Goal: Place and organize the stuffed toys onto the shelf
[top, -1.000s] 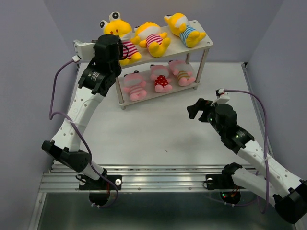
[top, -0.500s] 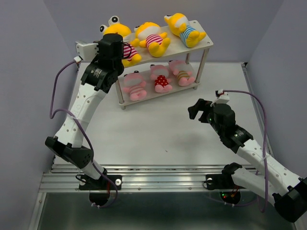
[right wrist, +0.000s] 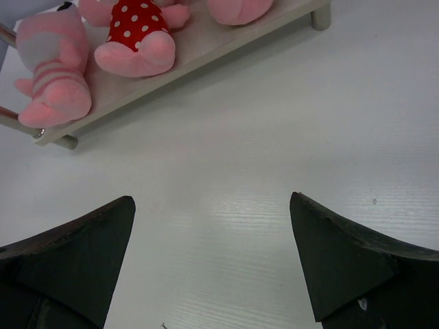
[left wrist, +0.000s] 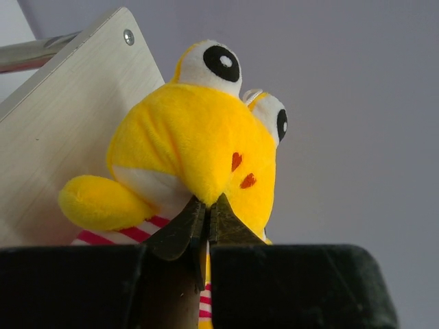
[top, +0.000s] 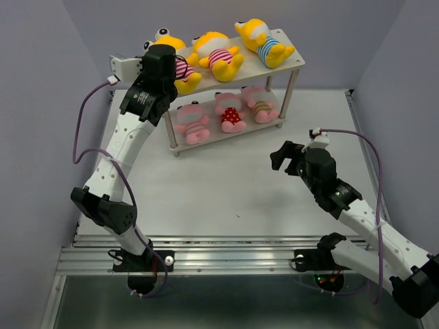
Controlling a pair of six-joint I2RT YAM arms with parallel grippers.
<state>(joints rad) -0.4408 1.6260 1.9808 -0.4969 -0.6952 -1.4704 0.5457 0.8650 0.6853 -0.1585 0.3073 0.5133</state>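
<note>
Spreading across the middle of the cell, the pale grey table (top: 226, 192) lies bare between the two arms, closed in by plain lilac-grey walls (top: 41, 82) on three sides. An aluminium rail (top: 226, 255) runs along its near edge, where both bases are bolted.

The shelf (top: 289, 60) stands at the far side, about at the centre. On its top board are the yellow frog toy (left wrist: 199, 137), a yellow toy in pink stripes (top: 216, 53) and a yellow toy in blue stripes (top: 264, 42). The lower board carries a pink striped toy (top: 192, 123), a pink toy in red polka dots (top: 230, 113) and a third pink toy (top: 260, 106).

The left gripper (left wrist: 207, 205) reaches to the top board's left end, fingers together with their tips against the frog's underside; whether they pinch any fabric cannot be told. The frog sits near that board's corner. The right gripper (right wrist: 211, 199) hangs above open table right of the shelf, fingers spread wide and holding nothing, with free surface on every side of it.
</note>
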